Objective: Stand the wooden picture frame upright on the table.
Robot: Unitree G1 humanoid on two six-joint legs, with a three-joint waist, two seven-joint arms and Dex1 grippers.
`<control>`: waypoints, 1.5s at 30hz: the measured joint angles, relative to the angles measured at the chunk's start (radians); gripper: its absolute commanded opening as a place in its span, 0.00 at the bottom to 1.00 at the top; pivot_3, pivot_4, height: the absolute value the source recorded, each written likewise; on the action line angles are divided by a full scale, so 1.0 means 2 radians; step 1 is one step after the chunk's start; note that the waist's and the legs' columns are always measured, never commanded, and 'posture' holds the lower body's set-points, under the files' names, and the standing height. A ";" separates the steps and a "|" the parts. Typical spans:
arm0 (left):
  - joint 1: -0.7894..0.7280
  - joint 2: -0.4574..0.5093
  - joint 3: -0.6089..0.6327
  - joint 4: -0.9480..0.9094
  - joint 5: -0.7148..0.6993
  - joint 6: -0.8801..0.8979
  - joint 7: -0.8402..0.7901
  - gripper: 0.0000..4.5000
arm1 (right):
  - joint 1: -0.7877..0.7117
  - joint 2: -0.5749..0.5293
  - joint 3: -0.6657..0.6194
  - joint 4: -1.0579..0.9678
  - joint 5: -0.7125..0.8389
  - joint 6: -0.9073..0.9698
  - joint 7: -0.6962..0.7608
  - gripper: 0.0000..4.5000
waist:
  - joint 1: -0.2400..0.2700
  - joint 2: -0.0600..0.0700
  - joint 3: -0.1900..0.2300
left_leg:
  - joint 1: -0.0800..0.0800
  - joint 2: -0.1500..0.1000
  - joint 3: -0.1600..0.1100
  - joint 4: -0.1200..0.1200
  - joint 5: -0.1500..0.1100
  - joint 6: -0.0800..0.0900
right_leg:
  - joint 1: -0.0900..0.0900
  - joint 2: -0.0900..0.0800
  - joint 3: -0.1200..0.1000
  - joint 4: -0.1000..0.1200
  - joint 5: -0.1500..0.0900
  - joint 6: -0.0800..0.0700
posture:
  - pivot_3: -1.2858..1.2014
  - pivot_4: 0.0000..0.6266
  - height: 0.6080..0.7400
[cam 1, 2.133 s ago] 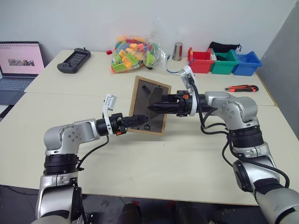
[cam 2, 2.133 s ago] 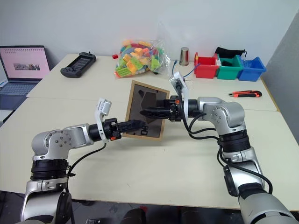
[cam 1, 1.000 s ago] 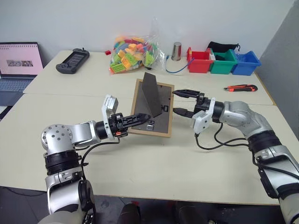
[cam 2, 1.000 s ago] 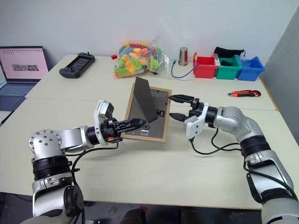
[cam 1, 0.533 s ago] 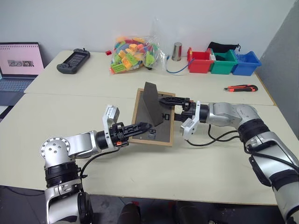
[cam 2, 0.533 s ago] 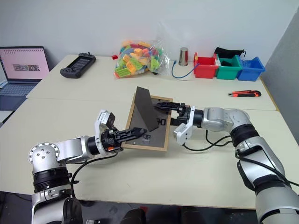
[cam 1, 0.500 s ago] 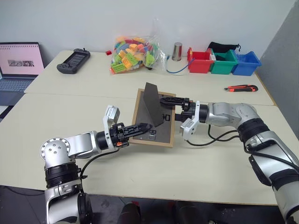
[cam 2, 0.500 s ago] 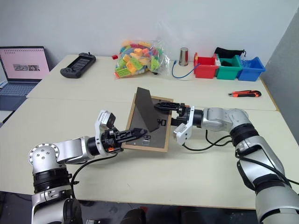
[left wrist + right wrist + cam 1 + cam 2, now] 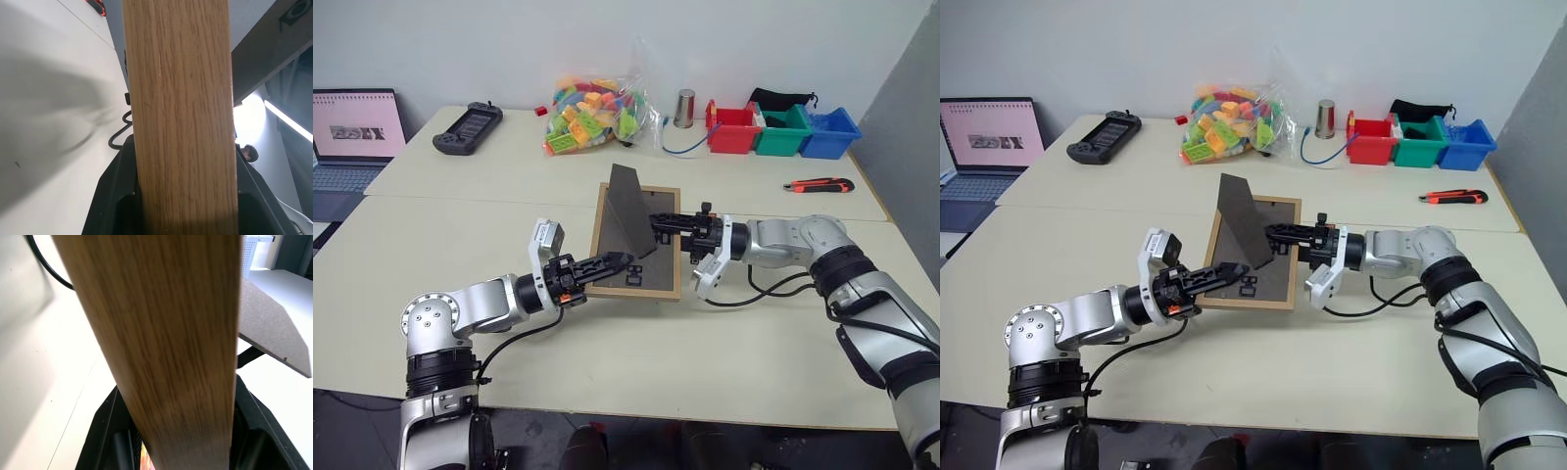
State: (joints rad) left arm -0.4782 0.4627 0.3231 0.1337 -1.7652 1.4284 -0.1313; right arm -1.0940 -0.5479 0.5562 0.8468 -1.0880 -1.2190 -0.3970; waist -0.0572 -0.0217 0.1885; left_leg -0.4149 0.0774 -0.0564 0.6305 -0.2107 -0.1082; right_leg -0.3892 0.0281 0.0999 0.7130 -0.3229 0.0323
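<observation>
Your wooden picture frame (image 9: pixel 637 242) shows you its back: a light-wood rim around a dark grey-brown panel with small black fittings low down, and a dark stand (image 9: pixel 629 209) swung out from the panel as a tall pointed flap. It is held between the two arms near the middle of the table (image 9: pixel 636 352), tilted back, and you cannot tell whether its lower edge touches the tabletop. The picture side is turned away from you.

The left gripper (image 9: pixel 610 262) is clamped on the frame's lower left rim; in the left wrist view the oak-grained edge (image 9: pixel 181 117) stands between the black fingers (image 9: pixel 113 196). The right gripper (image 9: pixel 664 226) is closed on the frame's right rim, and the right wrist view shows that wooden edge (image 9: pixel 166 347) between its fingers, with the speckled fibreboard stand (image 9: pixel 269 333) beside it.

The table is a smooth, pale cream slab with a seam running behind the frame.
</observation>
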 measured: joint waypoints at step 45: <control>0.115 0.184 -0.049 -0.235 0.508 -0.347 -0.211 0.99 | 0.023 0.220 -0.201 0.032 0.745 0.714 0.670 0.33 | -0.001 0.001 0.001 | 0.000 0.001 0.000 -0.001 -0.001 0.002 | -0.001 0.001 -0.001 -0.001 0.000 0.000 | 0.52 0.24 1.00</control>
State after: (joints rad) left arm -0.2478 0.8316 0.2261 -0.3367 -0.7491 0.7352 -0.5538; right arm -1.0477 -0.1070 0.1542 0.9102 0.4018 0.2086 0.9436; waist -0.0601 -0.0203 0.1896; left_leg -0.4158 0.0793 -0.0561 0.6288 -0.2124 -0.1050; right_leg -0.3903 0.0301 0.0987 0.7118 -0.3232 0.0319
